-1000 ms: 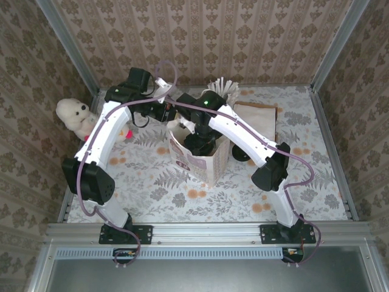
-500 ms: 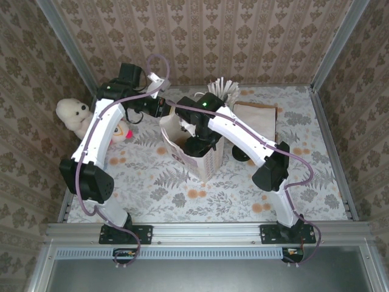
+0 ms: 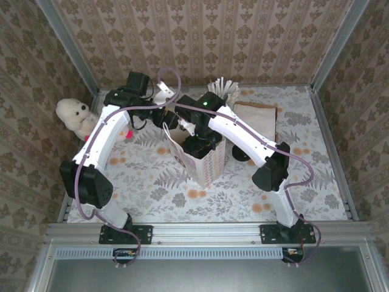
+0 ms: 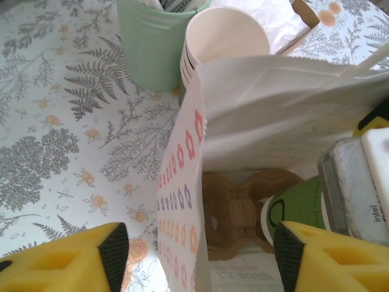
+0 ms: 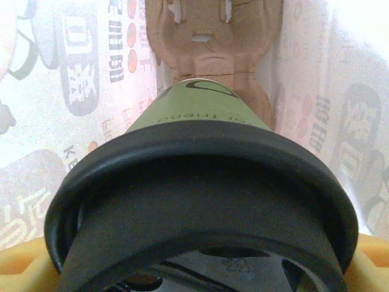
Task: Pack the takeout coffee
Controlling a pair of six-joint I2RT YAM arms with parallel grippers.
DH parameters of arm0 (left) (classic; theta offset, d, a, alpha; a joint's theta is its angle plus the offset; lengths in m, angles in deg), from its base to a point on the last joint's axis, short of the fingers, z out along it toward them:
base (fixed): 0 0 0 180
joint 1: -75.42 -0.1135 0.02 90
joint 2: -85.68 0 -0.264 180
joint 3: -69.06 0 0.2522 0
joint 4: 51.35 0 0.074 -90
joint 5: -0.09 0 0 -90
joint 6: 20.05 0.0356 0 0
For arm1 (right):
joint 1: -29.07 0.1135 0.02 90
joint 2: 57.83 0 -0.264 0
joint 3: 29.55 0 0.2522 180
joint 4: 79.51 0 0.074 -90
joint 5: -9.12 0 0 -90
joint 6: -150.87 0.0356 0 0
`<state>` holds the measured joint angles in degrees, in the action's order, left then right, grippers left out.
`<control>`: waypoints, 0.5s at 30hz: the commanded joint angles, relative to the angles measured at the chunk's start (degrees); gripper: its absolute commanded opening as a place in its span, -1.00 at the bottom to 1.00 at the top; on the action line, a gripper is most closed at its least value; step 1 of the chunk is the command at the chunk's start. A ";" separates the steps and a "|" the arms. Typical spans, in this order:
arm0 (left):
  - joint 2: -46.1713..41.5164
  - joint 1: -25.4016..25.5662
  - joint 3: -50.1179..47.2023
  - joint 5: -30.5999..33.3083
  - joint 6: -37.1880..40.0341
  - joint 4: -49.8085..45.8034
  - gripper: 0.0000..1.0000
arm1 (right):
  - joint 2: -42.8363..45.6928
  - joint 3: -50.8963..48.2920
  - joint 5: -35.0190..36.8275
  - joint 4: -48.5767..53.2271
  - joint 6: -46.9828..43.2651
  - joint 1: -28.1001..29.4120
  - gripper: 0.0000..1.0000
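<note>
A white printed paper bag [image 3: 203, 167] stands open mid-table. My right gripper [image 3: 200, 145] reaches down into it, shut on the takeout coffee [image 5: 200, 112], an olive-green cup with a black lid [image 5: 200, 182]. The cup hangs over a brown cardboard carrier [image 5: 213, 36] on the bag's floor. In the left wrist view the green cup [image 4: 298, 207] and the carrier [image 4: 237, 207] show inside the bag [image 4: 182, 176]. My left gripper [image 4: 197, 255] is open, its yellow fingers standing either side of the bag's near wall without touching it.
A stack of cream paper cups [image 4: 225, 42] and a mint-green holder [image 4: 152, 48] stand just behind the bag. White paper in a brown cardboard tray lies at the back right. A white plush toy [image 3: 76, 115] sits at the left wall. Metal rails border the table.
My left gripper has opened and let go of the bag's rim. The bag, pulled left and upward half a second ago, has settled back. The right gripper stays in the bag.
</note>
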<state>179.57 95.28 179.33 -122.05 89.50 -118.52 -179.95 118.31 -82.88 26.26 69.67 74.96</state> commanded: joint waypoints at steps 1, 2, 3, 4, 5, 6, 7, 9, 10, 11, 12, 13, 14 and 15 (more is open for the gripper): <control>-0.07 0.06 1.14 0.68 2.11 1.80 0.18 | 0.15 -0.05 -0.40 5.12 -0.02 -0.19 -0.19; 0.41 0.01 1.45 0.77 1.95 1.81 0.09 | 0.11 -0.23 -0.30 5.11 -0.03 -0.21 -0.18; 1.01 -0.08 1.95 0.81 1.69 1.50 0.00 | -0.01 -0.40 -0.12 5.24 0.08 -0.22 -0.18; 1.50 -0.09 2.51 0.60 1.51 1.09 -0.07 | -0.16 -0.57 0.44 5.49 0.24 -0.23 -0.18; 1.80 -0.08 2.85 0.31 1.51 0.63 -0.13 | -0.30 -0.62 1.15 5.87 0.50 -0.19 -0.18; 1.91 -0.13 2.94 0.08 1.54 0.36 -0.20 | -0.47 -0.84 1.58 6.24 0.61 -0.24 -0.19; 1.94 -0.08 2.85 -0.11 1.63 0.24 -0.28 | -0.61 -1.07 1.78 6.58 0.61 -0.19 -0.18; 1.82 -0.17 2.47 -0.12 1.71 0.24 -0.42 | -0.66 -1.90 2.28 7.04 0.61 -0.24 -0.18; 1.75 -0.34 2.25 -0.10 1.72 0.38 -0.50 | -0.66 -2.36 2.67 7.28 0.50 -0.33 -0.19; 1.74 -0.48 2.21 -0.33 1.63 0.32 -0.55 | -0.70 -2.74 2.87 7.52 0.39 -0.28 -0.18; 1.74 -0.67 2.23 -0.46 1.59 0.33 -0.58 | -0.74 -3.14 2.97 7.63 0.28 -0.35 -0.19; 1.70 -0.78 2.06 -0.99 1.59 0.33 -0.60 | -0.75 -3.55 2.92 7.59 0.10 -0.41 -0.19; 1.57 -0.95 1.90 -1.59 1.72 0.40 -0.62 | -0.70 -3.97 2.75 7.37 -0.07 -0.46 -0.19; 1.40 -0.96 1.84 -1.79 1.66 0.61 -0.64 | -0.68 -4.15 2.57 7.18 -0.17 -0.58 -0.19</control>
<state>180.58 95.13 180.46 -121.99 90.59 -117.78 -179.95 115.14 -81.48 26.24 69.82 74.83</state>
